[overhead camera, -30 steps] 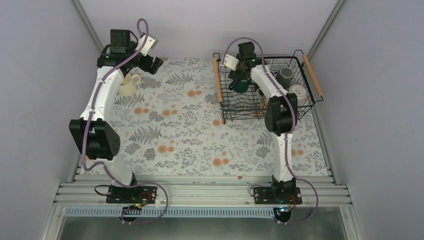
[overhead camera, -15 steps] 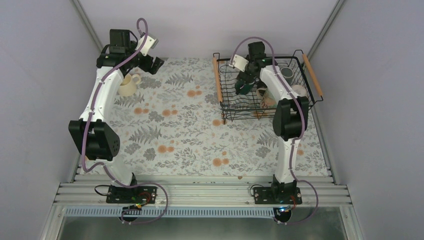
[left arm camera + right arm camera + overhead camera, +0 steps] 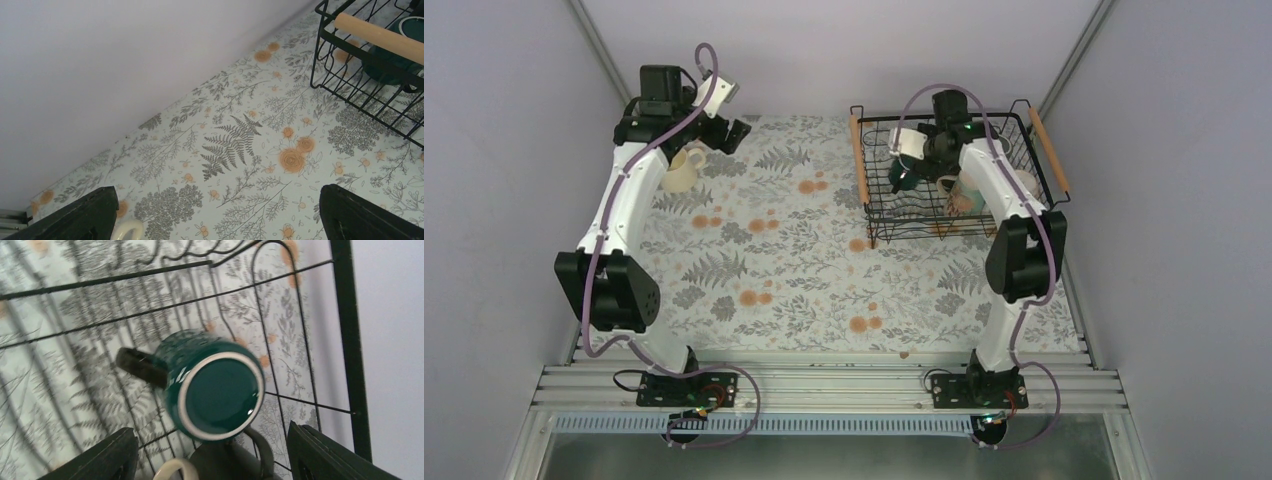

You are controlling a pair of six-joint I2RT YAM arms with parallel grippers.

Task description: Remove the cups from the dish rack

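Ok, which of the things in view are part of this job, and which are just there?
Job: dish rack; dark green cup inside it; pale cup also inside; cream cup, outside the rack.
Just there: floral table cover; purple cables.

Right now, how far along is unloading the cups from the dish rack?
Done: one cream mug stands on the table, outside the dish rack. In hand: nothing gripped; the right gripper hangs open over the dark green mug in the rack. Left: that mug and the other mugs beside it.
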